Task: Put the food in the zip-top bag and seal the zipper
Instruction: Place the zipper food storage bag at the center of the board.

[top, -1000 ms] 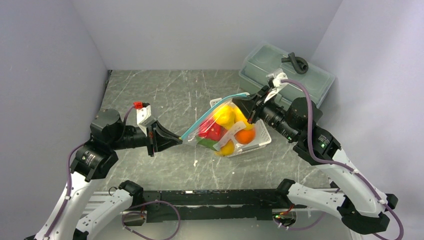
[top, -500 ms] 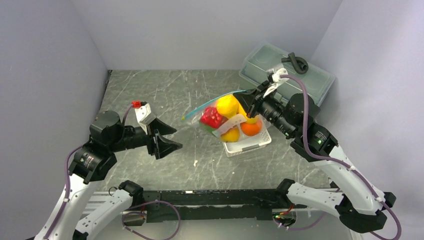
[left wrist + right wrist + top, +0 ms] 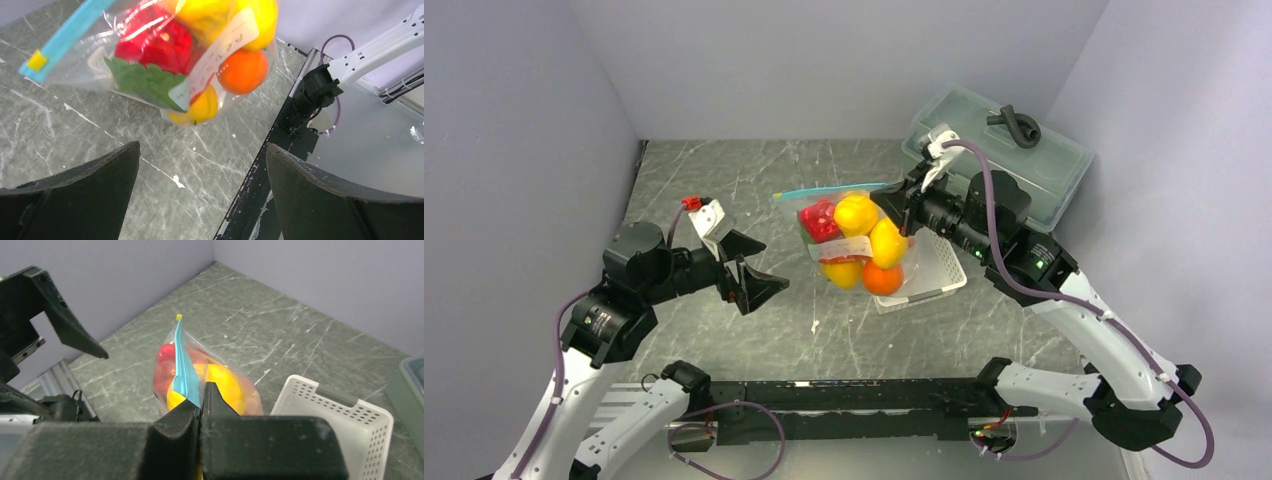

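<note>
Right tool [image 3: 201,399] clamped on zipper [image 3: 185,371], filled zip-top bag [image 3: 854,250] hanging below, left tool [image 3: 776,266] spread, well apart

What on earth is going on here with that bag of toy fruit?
The right arm holds a clear bag of toy fruit and vegetables in the air, its jaws shut on one end of the bag's teal zipper strip. The bag hangs beside a white basket. The left arm is apart from it, jaws open and empty.
</note>
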You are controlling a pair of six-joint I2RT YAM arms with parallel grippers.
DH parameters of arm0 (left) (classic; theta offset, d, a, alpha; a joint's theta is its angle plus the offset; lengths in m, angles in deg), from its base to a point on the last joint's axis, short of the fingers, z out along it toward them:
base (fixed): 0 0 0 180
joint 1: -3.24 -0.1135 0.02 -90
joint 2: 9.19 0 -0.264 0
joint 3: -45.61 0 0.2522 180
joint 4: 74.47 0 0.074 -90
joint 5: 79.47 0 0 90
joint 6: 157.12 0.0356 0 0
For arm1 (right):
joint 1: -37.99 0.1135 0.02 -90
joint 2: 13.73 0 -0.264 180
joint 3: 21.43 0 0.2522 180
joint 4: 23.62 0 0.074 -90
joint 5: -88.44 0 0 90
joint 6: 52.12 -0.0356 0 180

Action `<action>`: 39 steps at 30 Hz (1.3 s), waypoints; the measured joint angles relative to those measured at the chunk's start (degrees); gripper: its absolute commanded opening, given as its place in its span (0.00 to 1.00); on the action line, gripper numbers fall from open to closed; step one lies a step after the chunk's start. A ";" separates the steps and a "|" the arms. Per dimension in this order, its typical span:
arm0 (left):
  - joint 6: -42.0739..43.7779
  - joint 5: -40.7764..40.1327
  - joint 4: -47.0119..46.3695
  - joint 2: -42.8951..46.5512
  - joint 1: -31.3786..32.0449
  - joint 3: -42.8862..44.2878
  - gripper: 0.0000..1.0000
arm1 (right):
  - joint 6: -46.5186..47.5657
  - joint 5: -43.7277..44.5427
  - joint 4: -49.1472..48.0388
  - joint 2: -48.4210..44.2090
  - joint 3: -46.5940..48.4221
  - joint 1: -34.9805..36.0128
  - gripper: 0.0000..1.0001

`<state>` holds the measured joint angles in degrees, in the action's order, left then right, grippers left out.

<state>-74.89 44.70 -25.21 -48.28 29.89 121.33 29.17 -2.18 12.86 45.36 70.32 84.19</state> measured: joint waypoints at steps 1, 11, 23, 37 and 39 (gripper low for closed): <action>0.00 -0.15 0.00 0.00 0.00 0.00 1.00 | 0.13 -0.79 0.42 0.52 0.37 0.00 0.00; 0.20 -0.24 -0.09 -0.11 0.00 1.40 1.00 | 0.94 -7.96 3.65 5.11 2.78 0.02 0.00; 1.20 1.77 -0.50 -1.16 0.00 2.10 1.00 | 3.30 -21.27 8.24 10.08 5.81 0.15 0.00; 3.91 10.97 -0.59 -3.04 0.00 2.34 1.00 | 6.25 -37.13 11.23 11.56 6.32 1.22 0.00; 3.91 13.33 -0.85 -3.02 0.00 1.90 1.00 | 6.25 -39.04 11.19 11.56 6.32 1.27 0.00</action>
<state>-70.97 58.03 -26.06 -51.29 29.89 123.23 35.42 -41.21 24.05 56.92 76.64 85.46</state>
